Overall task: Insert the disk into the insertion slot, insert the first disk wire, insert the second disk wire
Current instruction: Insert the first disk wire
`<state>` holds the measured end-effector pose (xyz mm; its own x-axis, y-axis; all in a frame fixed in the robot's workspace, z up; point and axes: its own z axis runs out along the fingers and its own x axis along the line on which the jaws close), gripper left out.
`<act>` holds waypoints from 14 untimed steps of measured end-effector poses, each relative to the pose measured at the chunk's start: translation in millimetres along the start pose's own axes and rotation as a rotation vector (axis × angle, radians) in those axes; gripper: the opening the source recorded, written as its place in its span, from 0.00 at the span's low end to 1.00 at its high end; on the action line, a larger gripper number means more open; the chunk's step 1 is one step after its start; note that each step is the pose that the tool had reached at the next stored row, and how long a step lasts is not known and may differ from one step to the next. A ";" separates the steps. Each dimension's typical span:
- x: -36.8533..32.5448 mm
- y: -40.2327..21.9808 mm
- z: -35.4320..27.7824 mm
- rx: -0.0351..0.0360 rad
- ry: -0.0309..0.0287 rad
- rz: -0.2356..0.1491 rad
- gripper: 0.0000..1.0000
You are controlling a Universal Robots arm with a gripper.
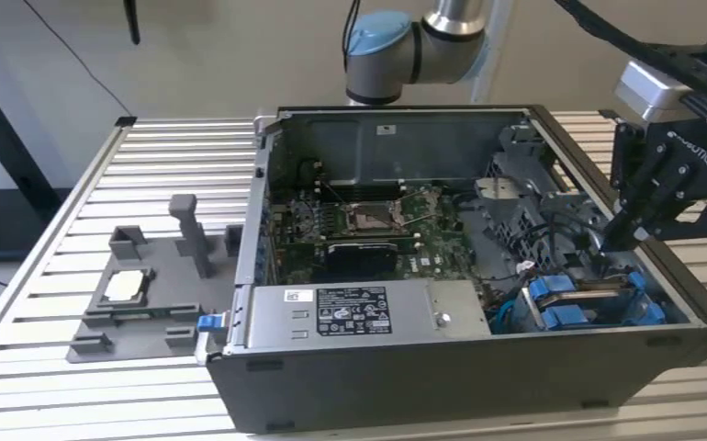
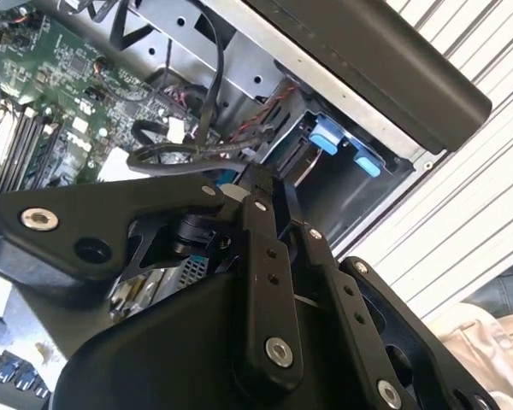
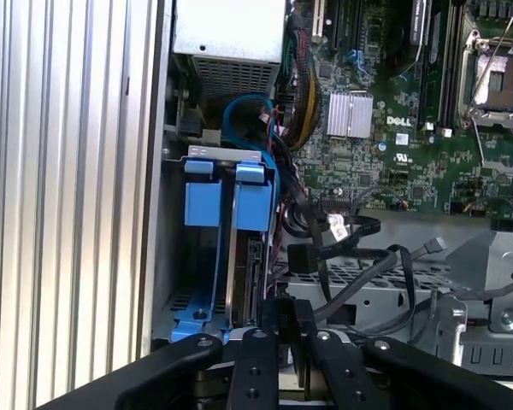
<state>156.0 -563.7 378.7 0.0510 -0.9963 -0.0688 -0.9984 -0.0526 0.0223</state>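
The claw (image 1: 620, 237) hung tip-down inside the open computer case (image 1: 476, 390) with its jaws drawn together. In the first wrist view a small dark block (image 3: 284, 309) seemed to sit between them. It may have been a plug, but I could not be sure. The claw stood low at the drive bay, presumably because the cabling meets the drive there.

In the exterior view the disk (image 1: 574, 305) lay at about seven o'clock from the claw, just beside it. It was seated on edge in the bay, with its blue carrier tabs facing out where they could be reached. Loose black wires (image 3: 350, 260) looped close by the claw, not yet run to the disk as far as I could judge. Farther off, the motherboard (image 1: 378, 216) sat at nine o'clock and the grey power supply (image 1: 353, 312) at eight.
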 end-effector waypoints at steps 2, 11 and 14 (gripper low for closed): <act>1.4 -0.2 2.9 0.0001 0.0000 0.001 0.19; 9.8 -0.2 11.8 0.0006 0.0006 0.008 0.19; 11.7 -0.1 14.7 0.0013 0.0000 0.019 0.19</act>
<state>156.3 -574.4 363.2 0.0320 -0.9971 -0.0683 -0.9992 -0.0336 0.0224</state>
